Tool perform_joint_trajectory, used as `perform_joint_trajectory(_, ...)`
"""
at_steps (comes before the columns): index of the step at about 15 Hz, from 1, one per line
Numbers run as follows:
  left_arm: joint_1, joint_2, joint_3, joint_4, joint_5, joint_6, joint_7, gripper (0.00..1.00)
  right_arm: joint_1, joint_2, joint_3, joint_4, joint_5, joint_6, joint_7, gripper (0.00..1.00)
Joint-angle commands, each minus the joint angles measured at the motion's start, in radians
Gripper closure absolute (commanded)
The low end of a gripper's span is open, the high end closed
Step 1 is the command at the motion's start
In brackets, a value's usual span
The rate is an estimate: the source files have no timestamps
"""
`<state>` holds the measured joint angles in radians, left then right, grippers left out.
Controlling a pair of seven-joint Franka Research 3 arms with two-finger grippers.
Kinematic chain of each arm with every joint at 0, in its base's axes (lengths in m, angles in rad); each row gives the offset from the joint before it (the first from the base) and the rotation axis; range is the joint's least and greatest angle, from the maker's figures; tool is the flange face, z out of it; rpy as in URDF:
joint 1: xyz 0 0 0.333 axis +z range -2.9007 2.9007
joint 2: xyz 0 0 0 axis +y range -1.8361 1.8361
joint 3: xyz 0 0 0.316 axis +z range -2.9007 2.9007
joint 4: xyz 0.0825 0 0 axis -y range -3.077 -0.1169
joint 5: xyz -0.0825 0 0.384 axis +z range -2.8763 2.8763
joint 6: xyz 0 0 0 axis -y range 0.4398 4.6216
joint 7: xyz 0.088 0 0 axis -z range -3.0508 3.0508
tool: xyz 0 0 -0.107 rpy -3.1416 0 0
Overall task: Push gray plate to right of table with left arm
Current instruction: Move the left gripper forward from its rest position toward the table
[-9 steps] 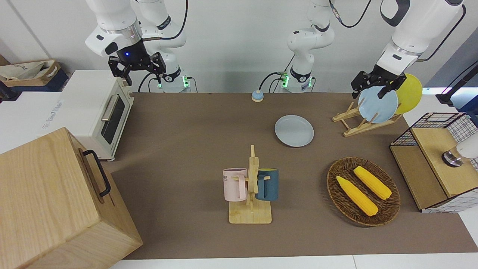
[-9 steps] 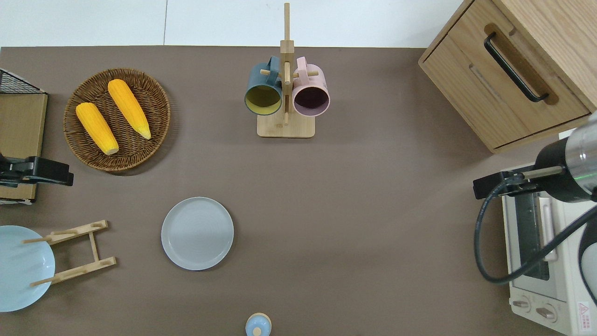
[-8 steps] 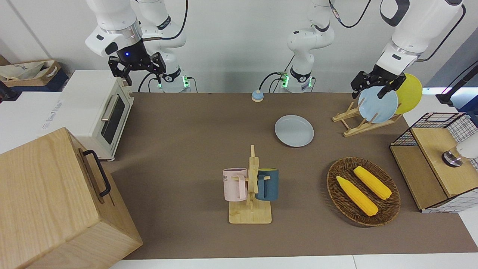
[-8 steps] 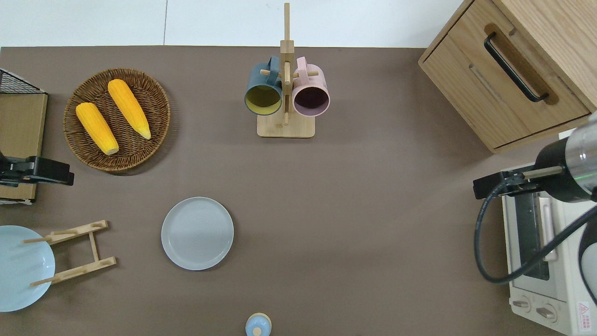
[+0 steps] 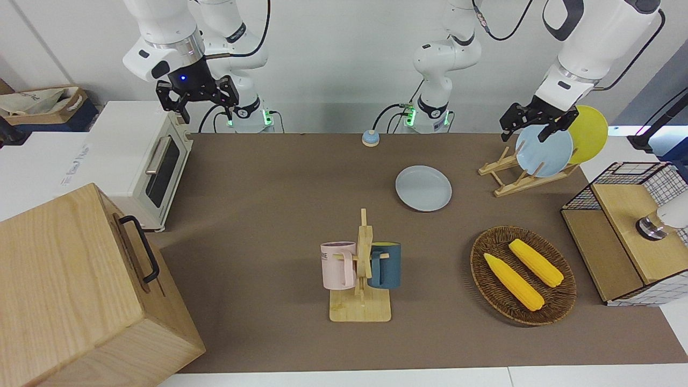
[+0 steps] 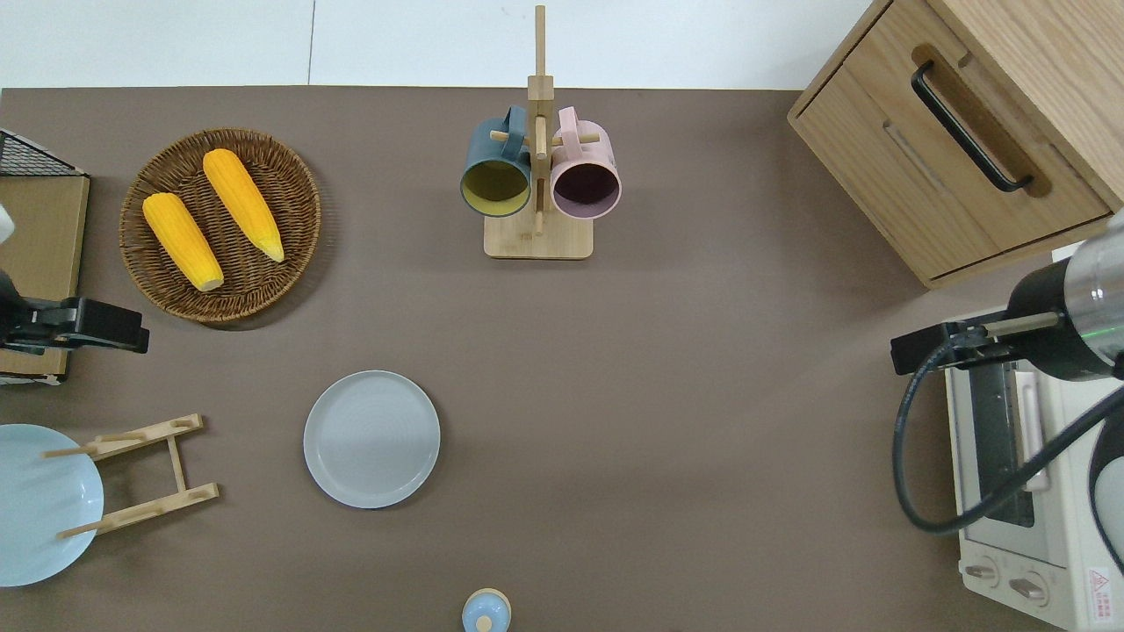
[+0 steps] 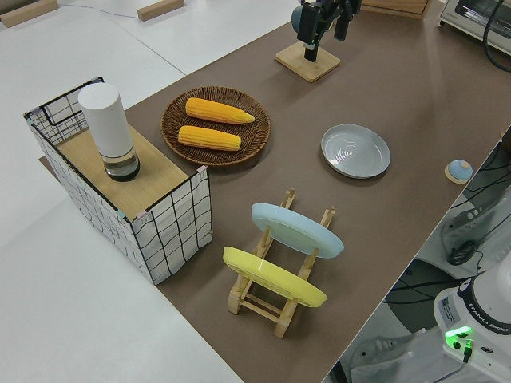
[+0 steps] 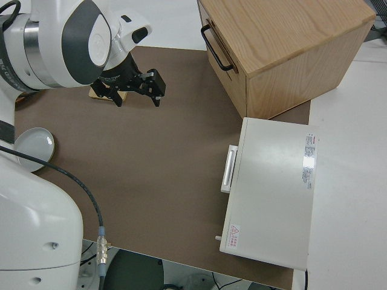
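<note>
One gray plate (image 6: 371, 439) lies flat on the table (image 6: 667, 395), untouched — beside the plate rack (image 6: 140, 474) (toward the right arm's end). The left gripper (image 5: 529, 122) hangs apart from it, fingers spread. Right arm parked.

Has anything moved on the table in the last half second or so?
Only the left arm's end effector: in the overhead view it has slid a little from the table's edge toward the gray plate, empty and touching nothing. The gray plate, the corn basket and the parked right arm have not shifted.
</note>
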<state>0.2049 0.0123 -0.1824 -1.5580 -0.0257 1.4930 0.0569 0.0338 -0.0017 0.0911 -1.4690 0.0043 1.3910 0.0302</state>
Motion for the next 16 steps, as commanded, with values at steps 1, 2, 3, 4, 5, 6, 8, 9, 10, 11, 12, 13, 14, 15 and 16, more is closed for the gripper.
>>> perform_joint_trajectory(1,0.005,-0.026,0.006,-0.054,-0.026,-0.001,-0.002,0.01,-0.011,-0.008,0.006,0.001,0.008,-0.012,-0.001,0.017)
perform_joint_trajectory(2,0.005,-0.029,0.007,-0.069,-0.026,0.006,-0.002,0.01,-0.011,-0.008,0.004,0.001,0.008,-0.012,-0.003,0.017)
perform_joint_trajectory(3,0.004,-0.037,0.008,-0.091,-0.026,0.018,-0.002,0.00,-0.011,-0.008,0.006,0.001,0.008,-0.012,-0.003,0.017)
perform_joint_trajectory(4,0.004,-0.043,0.008,-0.108,-0.028,0.030,-0.002,0.01,-0.011,-0.008,0.006,-0.001,0.008,-0.012,-0.003,0.017)
perform_joint_trajectory(5,0.004,-0.061,0.008,-0.158,-0.040,0.071,-0.002,0.00,-0.011,-0.008,0.006,-0.001,0.008,-0.012,-0.003,0.017)
perform_joint_trajectory(6,0.005,-0.084,0.009,-0.203,-0.058,0.105,-0.002,0.00,-0.011,-0.008,0.006,-0.001,0.008,-0.012,-0.001,0.017)
perform_joint_trajectory(8,0.005,-0.116,0.011,-0.290,-0.065,0.171,-0.002,0.00,-0.011,-0.008,0.006,-0.001,0.008,-0.012,-0.001,0.017)
perform_joint_trajectory(9,-0.001,-0.133,0.011,-0.330,-0.066,0.211,-0.002,0.00,-0.011,-0.008,0.004,-0.001,0.008,-0.012,-0.003,0.017)
perform_joint_trajectory(10,-0.002,-0.150,0.011,-0.376,-0.068,0.248,-0.002,0.00,-0.011,-0.008,0.006,0.001,0.008,-0.012,-0.003,0.017)
perform_joint_trajectory(11,-0.004,-0.164,0.011,-0.422,-0.068,0.289,-0.002,0.01,-0.011,-0.008,0.004,-0.001,0.008,-0.012,-0.001,0.017)
perform_joint_trajectory(12,-0.007,-0.178,0.011,-0.465,-0.069,0.330,-0.002,0.00,-0.011,-0.008,0.006,0.001,0.008,-0.012,-0.003,0.017)
perform_joint_trajectory(13,-0.010,-0.190,0.009,-0.522,-0.071,0.381,-0.002,0.00,-0.011,-0.008,0.006,-0.001,0.010,-0.012,-0.001,0.017)
perform_joint_trajectory(14,-0.010,-0.192,0.009,-0.551,-0.072,0.412,-0.002,0.00,-0.011,-0.008,0.006,0.001,0.008,-0.012,-0.003,0.017)
perform_joint_trajectory(15,-0.012,-0.192,0.009,-0.576,-0.079,0.443,-0.002,0.00,-0.011,-0.008,0.004,-0.001,0.008,-0.012,-0.001,0.017)
perform_joint_trajectory(16,-0.013,-0.192,0.009,-0.611,-0.085,0.481,-0.002,0.00,-0.011,-0.008,0.006,-0.001,0.008,-0.012,-0.003,0.017)
